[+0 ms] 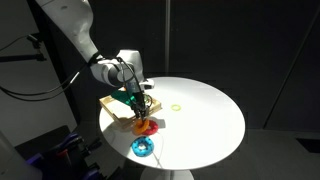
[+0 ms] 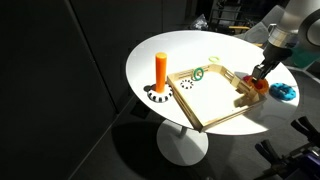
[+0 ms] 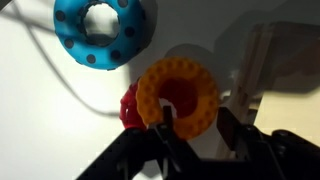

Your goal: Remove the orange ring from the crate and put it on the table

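Observation:
In the wrist view my gripper (image 3: 197,126) is half open at the lower rim of the orange ring (image 3: 180,92), with one finger through its hole and the other outside. The ring is over the white table (image 3: 40,110), just outside the edge of the wooden crate (image 3: 262,58). It partly covers a red ring (image 3: 128,110). In both exterior views the gripper (image 1: 140,108) (image 2: 259,78) is at the corner of the crate (image 1: 112,106) (image 2: 205,100), with the orange ring (image 1: 143,124) (image 2: 257,87) beneath it above the table (image 1: 205,115) (image 2: 165,50).
A blue spotted ring (image 3: 103,30) (image 1: 141,148) (image 2: 283,92) lies on the table near the gripper. A thin yellow-green ring (image 1: 177,107) (image 2: 213,57) lies farther off. A green ring (image 2: 198,73) sits at the crate's rim. An orange peg (image 2: 160,68) stands on a striped base.

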